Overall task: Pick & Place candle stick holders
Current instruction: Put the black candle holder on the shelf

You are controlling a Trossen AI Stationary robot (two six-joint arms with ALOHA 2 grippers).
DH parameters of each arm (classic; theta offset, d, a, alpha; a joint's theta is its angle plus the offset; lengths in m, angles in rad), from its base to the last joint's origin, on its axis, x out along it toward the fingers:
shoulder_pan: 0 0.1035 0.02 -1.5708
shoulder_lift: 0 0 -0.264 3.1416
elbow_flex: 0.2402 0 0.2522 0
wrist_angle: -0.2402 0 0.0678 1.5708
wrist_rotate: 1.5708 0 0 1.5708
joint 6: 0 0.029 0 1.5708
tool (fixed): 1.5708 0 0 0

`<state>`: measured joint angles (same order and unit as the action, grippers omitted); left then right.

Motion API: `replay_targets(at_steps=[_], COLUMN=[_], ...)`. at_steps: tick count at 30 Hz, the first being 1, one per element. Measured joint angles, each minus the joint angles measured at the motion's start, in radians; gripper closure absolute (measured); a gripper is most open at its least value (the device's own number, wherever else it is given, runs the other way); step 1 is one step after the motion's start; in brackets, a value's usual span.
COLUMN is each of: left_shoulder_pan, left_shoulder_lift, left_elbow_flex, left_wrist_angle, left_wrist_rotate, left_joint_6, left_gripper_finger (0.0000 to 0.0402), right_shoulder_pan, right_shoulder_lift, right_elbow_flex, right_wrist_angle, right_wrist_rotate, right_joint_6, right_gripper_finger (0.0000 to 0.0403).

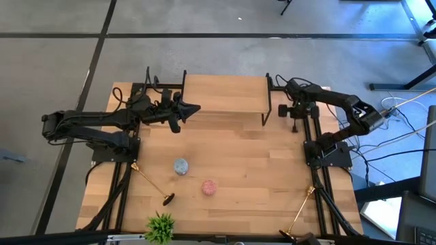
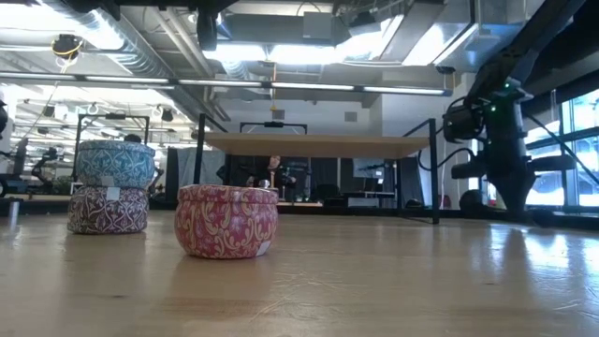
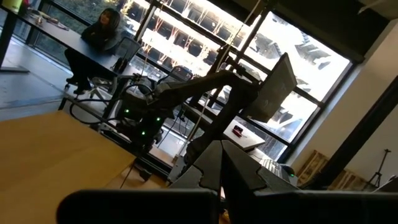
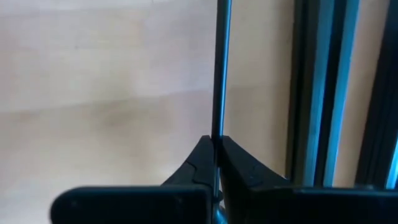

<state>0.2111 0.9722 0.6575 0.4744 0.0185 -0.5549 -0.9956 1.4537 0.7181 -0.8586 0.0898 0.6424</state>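
candle stick holders first: two gold ones are lying on the tabletop [image 1: 238, 170], one near the front-left edge [image 1: 150, 181], the other at the front-right corner [image 1: 298, 215]. the black one [image 4: 221, 68] is getting pinched by the right gripper [image 4: 215, 163], jaws clamping its thin stem, over by the right rear side of the tabletop. the left gripper [image 1: 193, 108] is hovering by the raised shelf [image 1: 225, 94], jaws looking closed on nothing. a blue tin [image 1: 180, 166] and a pink tin [image 1: 209, 187] are sitting mid-table.
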Motion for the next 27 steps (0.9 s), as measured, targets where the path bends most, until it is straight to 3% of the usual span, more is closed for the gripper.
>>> replay_targets(at_steps=[11,27], left_shoulder_pan=[0.000,0.000], left_shoulder_lift=[0.000,0.000], left_elbow_flex=[0.000,0.000], left_wrist_angle=[0.000,0.000], left_wrist_rotate=[0.000,0.005], left_joint_6=[0.005,0.019], left_gripper_finger=[0.0400,0.0400], right_shoulder_pan=[0.064,0.149], right_shoulder_lift=[-0.130,-0.323], right_elbow_flex=[0.029,0.357], right_wrist_angle=[-0.119,-0.448], right_wrist_rotate=[-0.025,0.011], right_joint_6=[-0.003,-0.003], right_gripper_finger=[0.0396,0.0396])
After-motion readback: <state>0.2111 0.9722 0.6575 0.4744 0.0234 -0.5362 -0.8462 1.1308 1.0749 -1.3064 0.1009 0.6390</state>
